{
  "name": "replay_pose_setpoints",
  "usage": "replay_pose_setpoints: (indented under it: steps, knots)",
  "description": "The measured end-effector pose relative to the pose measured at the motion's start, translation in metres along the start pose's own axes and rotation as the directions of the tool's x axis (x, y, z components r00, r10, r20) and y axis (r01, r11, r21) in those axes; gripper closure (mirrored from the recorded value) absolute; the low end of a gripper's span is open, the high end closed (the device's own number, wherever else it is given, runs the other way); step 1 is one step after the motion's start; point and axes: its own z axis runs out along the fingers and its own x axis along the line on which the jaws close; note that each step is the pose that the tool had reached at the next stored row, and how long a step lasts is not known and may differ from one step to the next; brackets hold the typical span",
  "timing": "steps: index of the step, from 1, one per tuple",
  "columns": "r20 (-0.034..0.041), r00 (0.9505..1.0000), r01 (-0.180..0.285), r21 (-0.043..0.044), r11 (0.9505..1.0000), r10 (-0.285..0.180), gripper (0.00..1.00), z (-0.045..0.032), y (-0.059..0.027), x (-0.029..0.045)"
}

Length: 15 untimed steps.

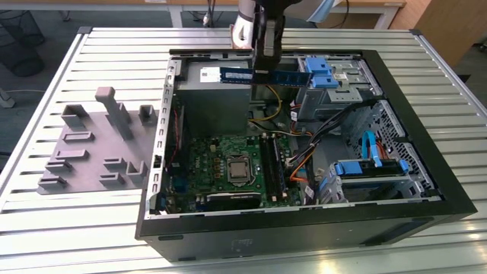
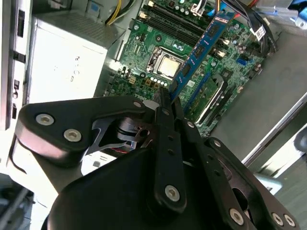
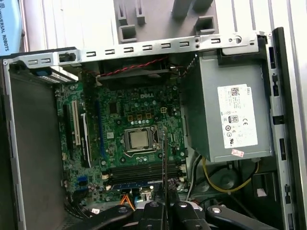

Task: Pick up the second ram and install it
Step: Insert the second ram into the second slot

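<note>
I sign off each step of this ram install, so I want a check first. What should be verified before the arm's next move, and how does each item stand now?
1. Grip on the second ram: ok, the gripper is shut on its middle.
2. Ram level: ok, roughly horizontal in the exterior view.
3. Ram apart from the motherboard: ok, held in the air above the open case.
4. Free memory slots: ok, some long black slots look bare in the first wrist view.
5. Slot latches open: cannot tell.
</note>
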Motion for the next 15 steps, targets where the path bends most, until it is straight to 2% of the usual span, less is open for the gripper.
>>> replay_pose_setpoints:
  steps: [3, 7, 11, 15]
  knots:
    - [0.0009, 0.9986, -0.053, 0.0012, 0.9986, 0.053, 0.86, 0.0004, 0.0000, 0.0000]
    - [0.0023, 0.9930, -0.118, 0.0023, 0.9930, 0.118, 0.86, 0.0011, 0.0000, -0.0001]
    - [0.0034, 0.9852, -0.171, 0.0030, 0.9852, 0.171, 0.86, 0.0015, 0.0001, -0.0005]
    - [0.0044, 0.9749, -0.223, 0.0037, 0.9749, 0.222, 0.86, 0.0020, 0.0001, -0.0009]
